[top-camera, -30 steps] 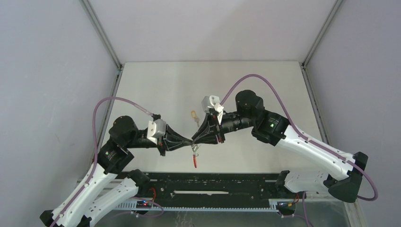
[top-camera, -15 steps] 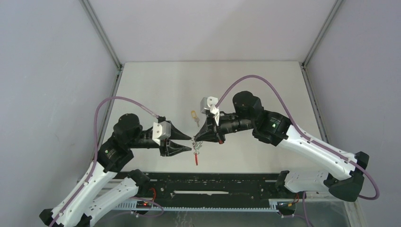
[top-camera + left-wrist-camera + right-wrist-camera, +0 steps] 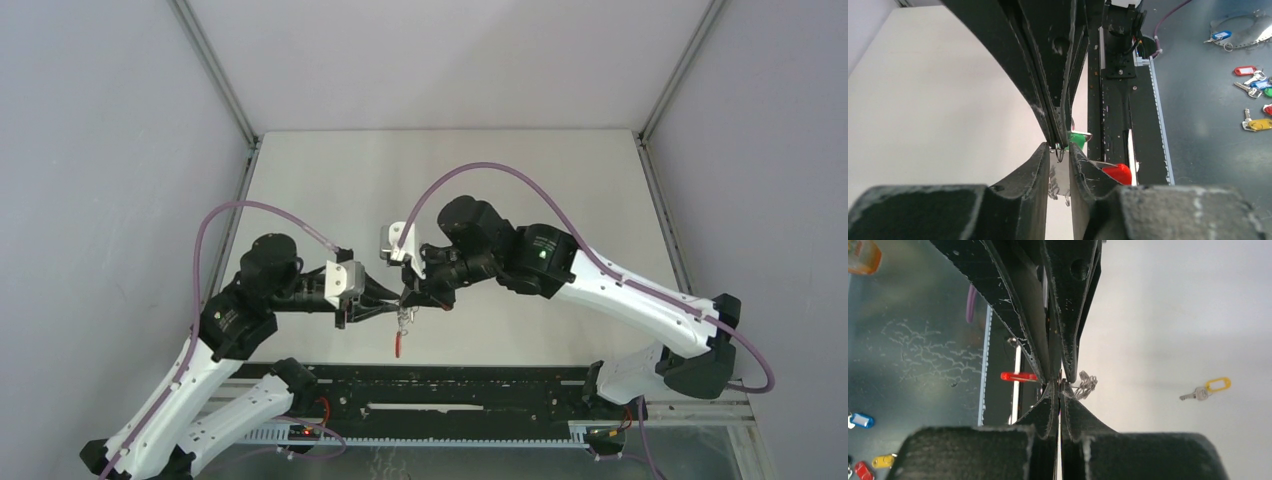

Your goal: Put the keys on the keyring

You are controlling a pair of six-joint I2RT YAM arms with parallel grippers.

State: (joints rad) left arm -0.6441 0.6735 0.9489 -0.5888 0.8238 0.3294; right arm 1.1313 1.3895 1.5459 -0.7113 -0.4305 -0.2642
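Both grippers meet tip to tip above the table's near middle. My right gripper (image 3: 1058,385) (image 3: 408,296) is shut on the thin wire of the keyring (image 3: 401,322). The keyring's small wire loops (image 3: 1087,382) and red section (image 3: 398,346) hang below the tips. My left gripper (image 3: 1059,147) (image 3: 397,304) stands a little open, its fingers flanking the right tips and one wire loop (image 3: 1060,154). The green-headed key (image 3: 1077,139) shows just behind the left fingers, by the ring. The yellow-headed key (image 3: 1207,389) lies alone on the white table; the right wrist hides it in the top view.
A black rail (image 3: 450,390) runs along the table's near edge, just below the hanging ring. Beyond it, on a dark lower surface, lie several spare tagged keys (image 3: 1255,85) (image 3: 860,420). Metal frame posts (image 3: 235,110) and grey walls enclose the white table (image 3: 560,180).
The right arm has swung left and shut on the ring, and its wrist now covers the yellow key. The left gripper has let go, opened, then narrowed again. The ring hangs slightly further left.
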